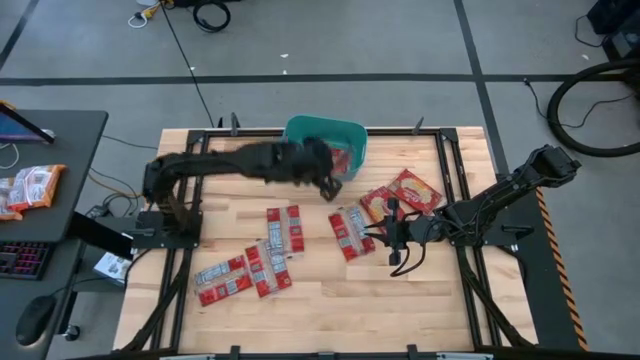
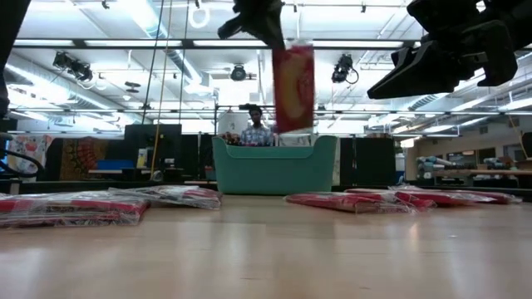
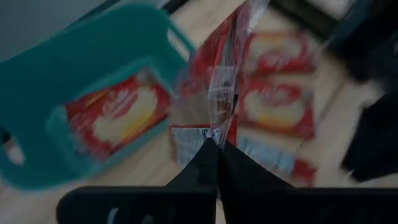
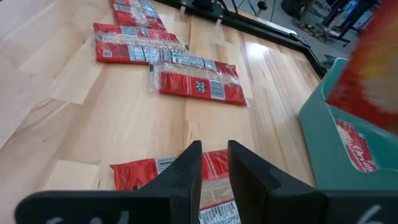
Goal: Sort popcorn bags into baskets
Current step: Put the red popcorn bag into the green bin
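Observation:
My left gripper [image 3: 217,146] is shut on one red popcorn bag [image 2: 293,87], which hangs in the air beside the near rim of the teal basket [image 1: 345,130]. One squarish red bag [image 3: 118,115] lies inside the basket. Several more red bags lie flat on the wood: a pair [image 1: 282,228] at the middle, others [image 1: 240,275] toward the near left, and one [image 1: 350,235] beside squarish ones [image 1: 405,192] on the right. My right gripper [image 4: 214,163] hovers above a bag [image 4: 149,171], narrowly open and holding nothing. My left gripper pinches the bag's clear crimped top edge [image 3: 219,127] between its two fingers, coming from above. The bag is lifted clear of the table and hangs upright below the fingers [image 2: 258,21], edge-on to the wrist camera.
A dark metal frame [image 1: 450,180] borders the table on all sides. Bare wood [image 1: 420,300] lies along the near edge. A side desk [image 1: 50,150] with orange-edged packets [image 1: 30,188] stands to the left. A person [image 2: 255,124] sits behind the basket, beyond the table.

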`<state>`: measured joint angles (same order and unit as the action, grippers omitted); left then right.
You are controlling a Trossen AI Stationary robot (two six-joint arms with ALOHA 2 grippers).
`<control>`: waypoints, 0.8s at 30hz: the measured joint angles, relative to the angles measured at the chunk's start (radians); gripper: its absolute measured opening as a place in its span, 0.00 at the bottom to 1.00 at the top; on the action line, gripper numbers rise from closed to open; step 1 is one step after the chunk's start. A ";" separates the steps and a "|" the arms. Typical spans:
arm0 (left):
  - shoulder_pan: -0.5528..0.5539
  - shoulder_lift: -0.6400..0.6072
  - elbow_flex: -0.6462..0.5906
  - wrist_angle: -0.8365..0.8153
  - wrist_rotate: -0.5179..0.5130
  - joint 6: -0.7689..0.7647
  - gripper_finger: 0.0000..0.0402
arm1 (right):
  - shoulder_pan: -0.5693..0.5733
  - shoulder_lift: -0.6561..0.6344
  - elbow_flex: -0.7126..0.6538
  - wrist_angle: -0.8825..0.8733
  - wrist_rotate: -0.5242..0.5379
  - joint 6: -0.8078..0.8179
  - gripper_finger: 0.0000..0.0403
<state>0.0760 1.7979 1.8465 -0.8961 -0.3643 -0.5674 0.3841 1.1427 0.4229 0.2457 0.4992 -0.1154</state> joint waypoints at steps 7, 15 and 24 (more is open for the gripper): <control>0.200 -0.012 0.001 0.083 0.109 0.026 0.01 | 0.000 0.000 0.000 0.000 -0.002 -0.008 0.20; 0.319 0.097 0.000 0.208 0.212 -0.058 0.01 | 0.000 0.000 0.000 -0.015 -0.003 -0.008 0.20; 0.352 0.258 0.000 0.251 0.278 -0.266 0.01 | 0.001 0.000 0.000 -0.015 -0.023 -0.007 0.20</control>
<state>0.4276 2.0557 1.8462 -0.6453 -0.0866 -0.8333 0.3854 1.1427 0.4229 0.2303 0.4766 -0.1228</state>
